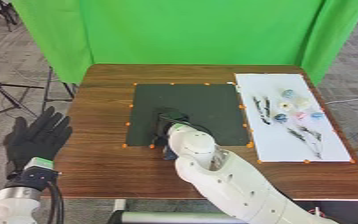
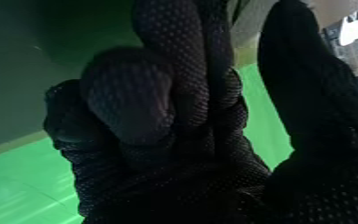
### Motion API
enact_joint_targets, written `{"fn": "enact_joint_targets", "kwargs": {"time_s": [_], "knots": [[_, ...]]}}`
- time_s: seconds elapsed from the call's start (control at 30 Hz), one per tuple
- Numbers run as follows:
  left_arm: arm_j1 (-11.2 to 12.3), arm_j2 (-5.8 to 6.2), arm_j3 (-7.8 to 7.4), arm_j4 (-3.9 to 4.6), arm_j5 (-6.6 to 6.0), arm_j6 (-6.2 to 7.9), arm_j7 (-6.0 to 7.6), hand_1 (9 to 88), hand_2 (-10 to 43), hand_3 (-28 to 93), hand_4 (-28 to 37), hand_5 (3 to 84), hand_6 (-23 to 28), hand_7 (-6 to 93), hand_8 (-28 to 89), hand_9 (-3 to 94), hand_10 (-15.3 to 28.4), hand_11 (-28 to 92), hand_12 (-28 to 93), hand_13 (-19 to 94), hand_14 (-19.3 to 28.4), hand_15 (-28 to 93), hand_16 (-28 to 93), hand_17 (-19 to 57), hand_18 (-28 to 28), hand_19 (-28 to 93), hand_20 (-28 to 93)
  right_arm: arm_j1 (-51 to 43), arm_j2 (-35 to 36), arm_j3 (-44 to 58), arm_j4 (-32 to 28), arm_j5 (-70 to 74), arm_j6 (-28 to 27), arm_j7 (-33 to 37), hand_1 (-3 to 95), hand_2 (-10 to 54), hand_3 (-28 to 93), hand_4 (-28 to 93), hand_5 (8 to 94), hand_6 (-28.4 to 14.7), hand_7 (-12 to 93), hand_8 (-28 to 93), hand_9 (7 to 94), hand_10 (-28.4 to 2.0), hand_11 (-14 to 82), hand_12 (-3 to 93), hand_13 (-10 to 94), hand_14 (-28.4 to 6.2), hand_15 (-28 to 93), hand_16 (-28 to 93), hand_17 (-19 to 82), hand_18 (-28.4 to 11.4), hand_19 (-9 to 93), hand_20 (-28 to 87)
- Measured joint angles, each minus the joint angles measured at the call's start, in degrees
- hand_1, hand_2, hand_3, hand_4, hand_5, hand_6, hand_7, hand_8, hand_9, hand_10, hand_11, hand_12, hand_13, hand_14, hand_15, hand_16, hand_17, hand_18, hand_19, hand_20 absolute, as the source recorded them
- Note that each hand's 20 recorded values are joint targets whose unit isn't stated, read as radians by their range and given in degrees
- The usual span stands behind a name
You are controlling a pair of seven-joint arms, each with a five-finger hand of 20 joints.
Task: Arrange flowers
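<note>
"Green curtain (image 1: 193,35) at twelve o'clock, brown table (image 1: 104,115) in front of it. What fills the rest of your clock?"

"My right arm (image 1: 246,185) comes in from five, long and bent. A white sheet (image 1: 269,140) lies at three, a dark mat (image 1: 220,100) in the middle."

"And your hands?"

"My left hand (image 1: 38,142) is out past the table's edge at eight, fingers straight and spread. My right hand (image 2: 167,165) is over the mat, nearly closed, fingers curled in. I make out nothing held in it."

"Where are the flowers?"

"On the sheet at three: pale and blue blooms round a pink bloom (image 1: 301,115), with dark sprigs (image 1: 265,112) beside them. I take the step to be choosing a stem and laying it on the mat."

"How would you do that well?"

"Come down from above, close my thumb gently low on one stem, away from the petals, and lift before turning, so its neighbours don't drag. Then lower it flat and let go slowly."

"What about edges?"

"The sheet runs close to the table's edge at three, so I'd keep my elbow high there. Towards nine, the bare wood beside the mat gives me swinging room. Small orange markers (image 1: 250,144) line both borders; I'd pass over them, not sweep them."
</note>
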Motion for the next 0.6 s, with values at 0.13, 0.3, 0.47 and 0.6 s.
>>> {"fn": "enact_joint_targets", "kwargs": {"time_s": [0.13,0.3,0.47,0.6], "knots": [[0.1,-0.19,-0.04,-0.02,0.0,0.01,-0.02,25.9,7.9,71,-28.3,38.8,7.4,15.0,-9,33.8,14.7,22,12,23,14.5,35,-8,-4.9,10.5,28,8,-0.1,0.0,0.1,-0.2,0.0,0.0,0.0,30.7,-9.5,74,-28,76.0,-2.7,37,-11,89.2,-11.3,29.2,27.5,88,-5.8,53,39,56,-19.8,93,25],[0.7,-0.31,-0.36,-0.09,-0.09,0.02,0.22,25.9,7.9,71,-28.3,38.8,7.4,15.0,-9,33.7,14.6,22,12,23,14.6,35,-8,-4.9,10.5,28,8,-0.1,0.1,0.7,-0.9,0.0,-0.9,0.0,29.7,-9.5,73,-28,75.9,-2.6,37,-11,89.3,-11.5,28.8,27.4,88,-6.0,52,39,56,-20.0,93,25],[1.3,-0.34,-0.46,-0.13,-0.16,0.08,0.66,25.9,7.9,71,-28.3,38.9,7.4,15.1,-9,33.7,14.7,22,12,23,14.7,35,-8,-4.9,10.5,28,8,0.2,1.0,0.5,-1.6,0.3,-1.1,0.0,28.9,-9.5,73,-28,76.5,-2.8,36,-10,89.6,-11.7,28.6,27.3,88,-6.1,52,39,56,-20.2,93,25],[1.6,-0.53,-0.46,-0.23,-0.15,0.13,0.73,26.0,8.0,71,-28.3,38.9,7.5,15.1,-9,33.7,14.7,23,12,23,14.7,35,-8,-4.9,10.5,28,8,0.2,2.3,0.5,-3.1,-0.3,-0.8,0.5,28.8,-9.5,72,-28,76.8,-3.0,36,-10,89.5,-11.9,28.4,27.3,88,-6.2,52,38,56,-20.3,93,25]]}}
